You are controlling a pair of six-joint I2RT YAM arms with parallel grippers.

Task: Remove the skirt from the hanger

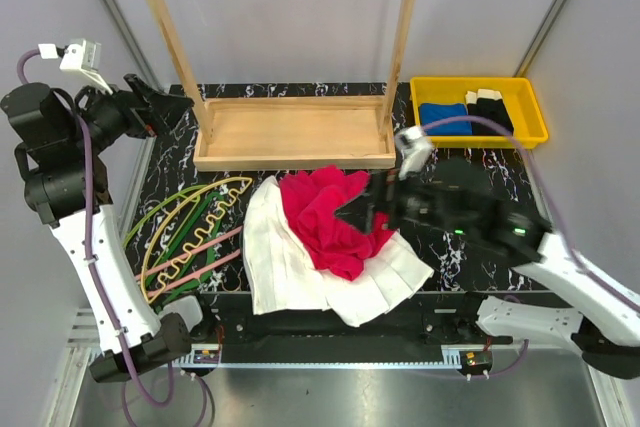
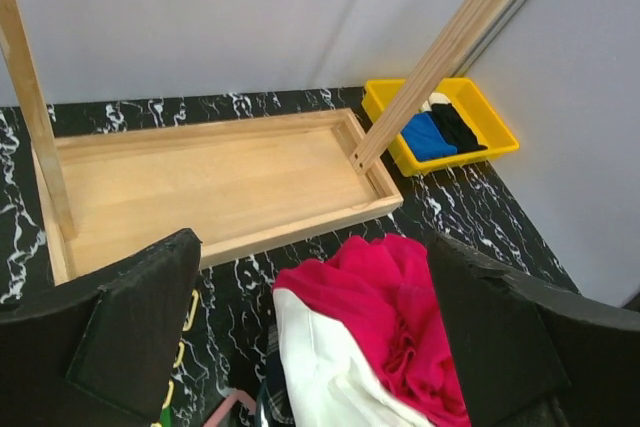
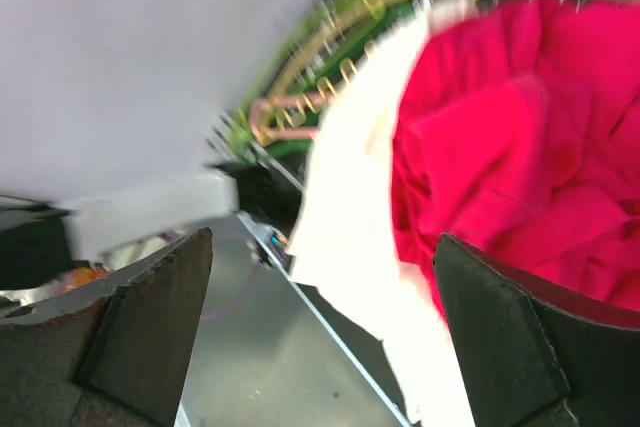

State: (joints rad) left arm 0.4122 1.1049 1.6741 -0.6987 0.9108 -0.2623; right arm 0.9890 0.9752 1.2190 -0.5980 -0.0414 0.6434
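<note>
— Where is the skirt?

— The skirt (image 1: 290, 272) lies spread on the counter (image 1: 185, 169), in the middle near the front edge. A red shirt (image 1: 335, 222) is heaped on its upper part.

— And the hanger?

— The hanger (image 1: 200, 247) lies flat just left of the skirt, tangled among green hangers (image 1: 150, 219) and a yellow hanger (image 1: 225, 183). Its pink bars run up to the skirt's left edge. I cannot tell whether it is clipped to the cloth.

— The left arm?

— The left gripper (image 1: 172, 107) is raised at the far left, beside the left post of the wooden rack (image 1: 295, 132) and well apart from the skirt. Its fingers (image 2: 135, 332) are spread wide with nothing between them.

— The right one?

— The right gripper (image 1: 362, 209) is over the right side of the red shirt. Its fingers (image 3: 150, 327) are also apart. The wrist view is blurred and shows shirt and skirt through the gap. I cannot tell whether the fingers touch the cloth.

— Anything else?

— A yellow bin (image 1: 530, 112) sits at the far right corner and holds blue and black items.
</note>
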